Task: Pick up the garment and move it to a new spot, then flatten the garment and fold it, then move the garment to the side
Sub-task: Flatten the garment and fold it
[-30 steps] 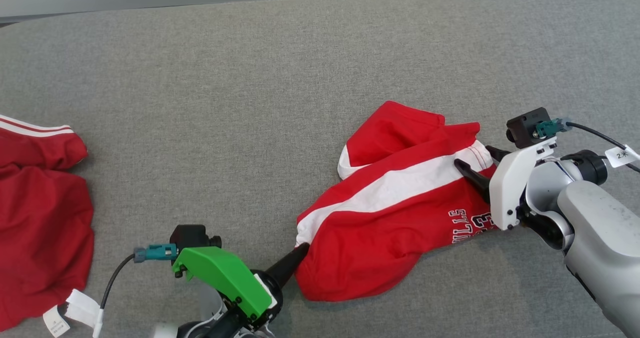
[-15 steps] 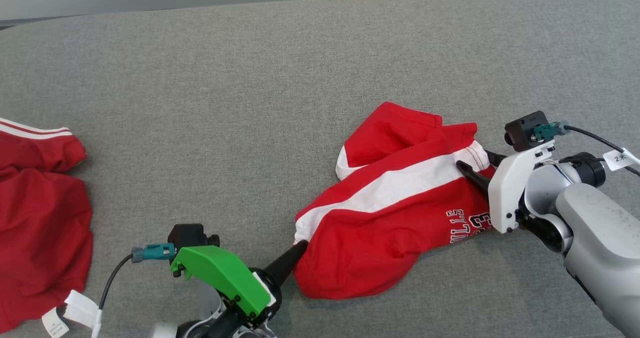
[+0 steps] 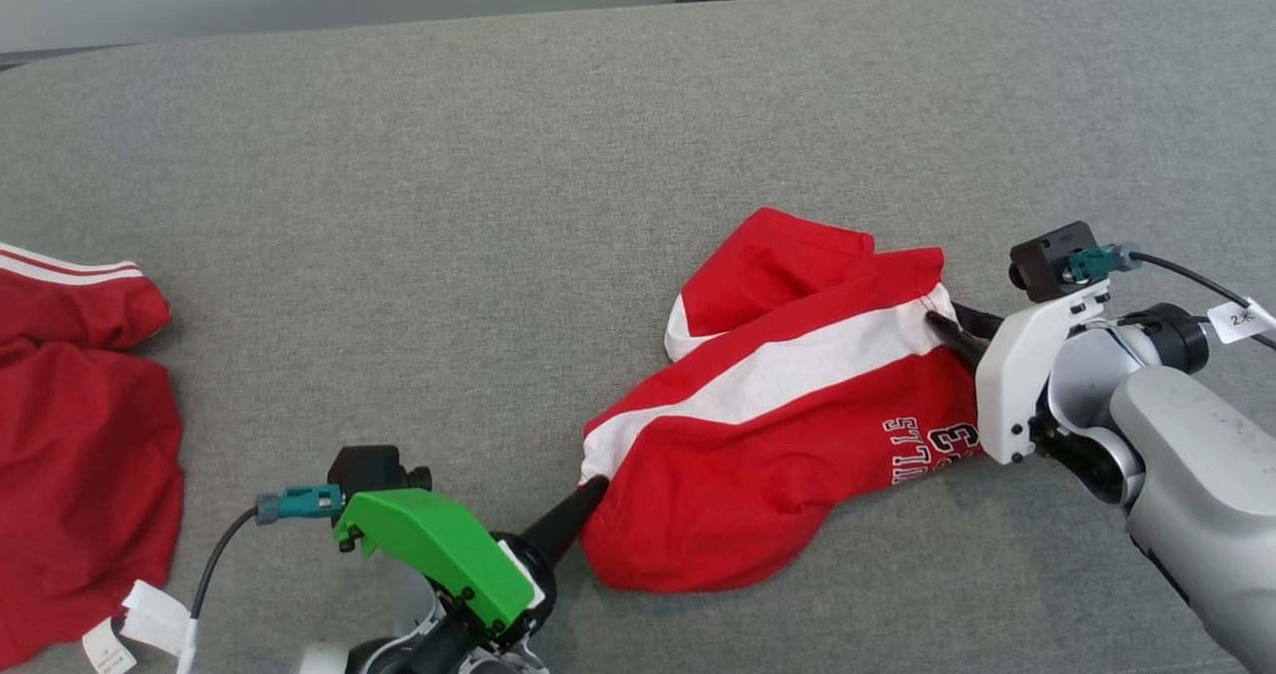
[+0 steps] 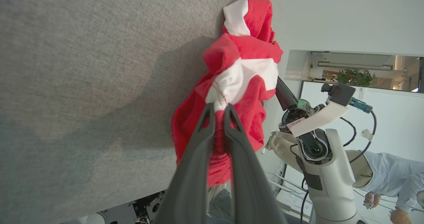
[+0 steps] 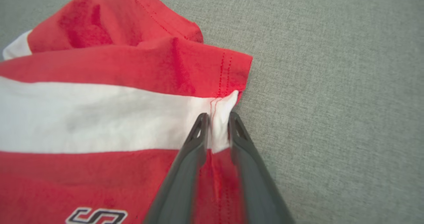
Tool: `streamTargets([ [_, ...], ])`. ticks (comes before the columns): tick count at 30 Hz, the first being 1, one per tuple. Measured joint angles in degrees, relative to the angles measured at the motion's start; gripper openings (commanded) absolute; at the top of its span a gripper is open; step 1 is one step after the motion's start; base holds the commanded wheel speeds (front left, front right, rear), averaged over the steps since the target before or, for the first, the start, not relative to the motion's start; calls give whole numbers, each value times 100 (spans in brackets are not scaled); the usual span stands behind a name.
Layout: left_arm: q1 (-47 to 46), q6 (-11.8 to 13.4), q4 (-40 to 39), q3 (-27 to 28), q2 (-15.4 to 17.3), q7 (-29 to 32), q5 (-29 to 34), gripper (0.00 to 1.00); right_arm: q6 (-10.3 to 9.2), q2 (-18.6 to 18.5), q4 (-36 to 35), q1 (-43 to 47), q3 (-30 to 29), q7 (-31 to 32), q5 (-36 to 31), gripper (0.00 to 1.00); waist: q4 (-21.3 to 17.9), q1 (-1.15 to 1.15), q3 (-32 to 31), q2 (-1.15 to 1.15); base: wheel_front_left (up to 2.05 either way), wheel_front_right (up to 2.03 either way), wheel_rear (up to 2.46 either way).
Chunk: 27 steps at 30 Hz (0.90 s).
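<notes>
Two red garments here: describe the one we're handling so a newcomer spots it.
On the grey surface, look right of centre, between the left gripper and right gripper. That garment has one broad white band and lettering; the other garment, at the left edge, has thin stripes.

The red garment is lying crumpled on the grey fabric surface, right of centre, a broad white stripe running diagonally across it, white lettering showing near its right end, folds bunching along the far side.

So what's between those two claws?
The red-and-white garment spans that gap, pinched at opposite ends by the left gripper and right gripper; the head view shows it.
</notes>
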Motion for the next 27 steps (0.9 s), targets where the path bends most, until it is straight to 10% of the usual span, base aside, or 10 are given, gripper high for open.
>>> streamTargets([
  [1,-1,-4,-8,15,2,-7,0,0,0,2,0,2,-27,-41,14,0,-2,0,-3,0,0,0,0],
  [12,-10,-229,-428,364,3,-350,-198,0,0,-123,-238,305,-675,-683,382,0,-39,0,-198,0,0,0,0],
  [27,642,-403,-1987,480,-1,-1241,-103,0,2,-207,-2718,2348,-2708,-1284,1040,0,-251,0,-963,0,0,0,0],
])
